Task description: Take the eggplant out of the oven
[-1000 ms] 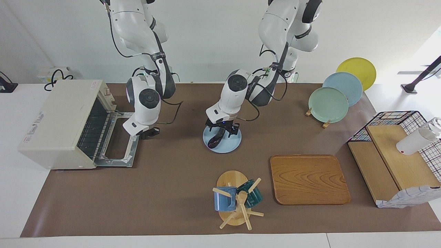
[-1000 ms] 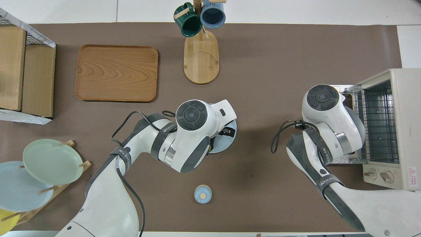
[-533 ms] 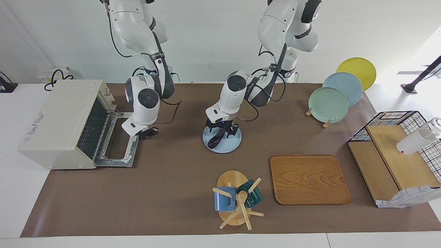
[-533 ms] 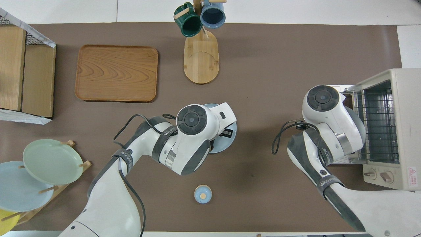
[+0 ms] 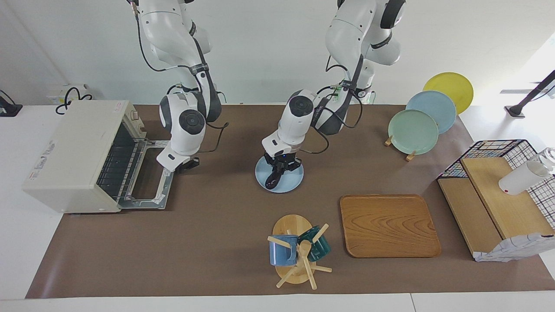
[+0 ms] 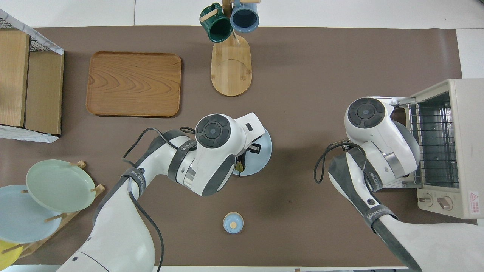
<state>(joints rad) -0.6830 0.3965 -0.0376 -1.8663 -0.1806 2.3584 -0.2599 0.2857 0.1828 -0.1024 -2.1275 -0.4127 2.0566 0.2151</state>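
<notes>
Gripping eggplant (image 5: 273, 178), left tool (image 5: 281, 166) points down.

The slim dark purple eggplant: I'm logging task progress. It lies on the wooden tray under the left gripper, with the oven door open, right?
Not the tray. The facing view shows the slim dark purple eggplant on the round light-blue plate, under the left gripper. The cream-white toaster oven is open, as you said.

Bright, even light, soft shadows, sharp

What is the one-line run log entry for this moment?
eggplant: on blue plate | left gripper: over it | right gripper: at oven door | oven: open
</notes>
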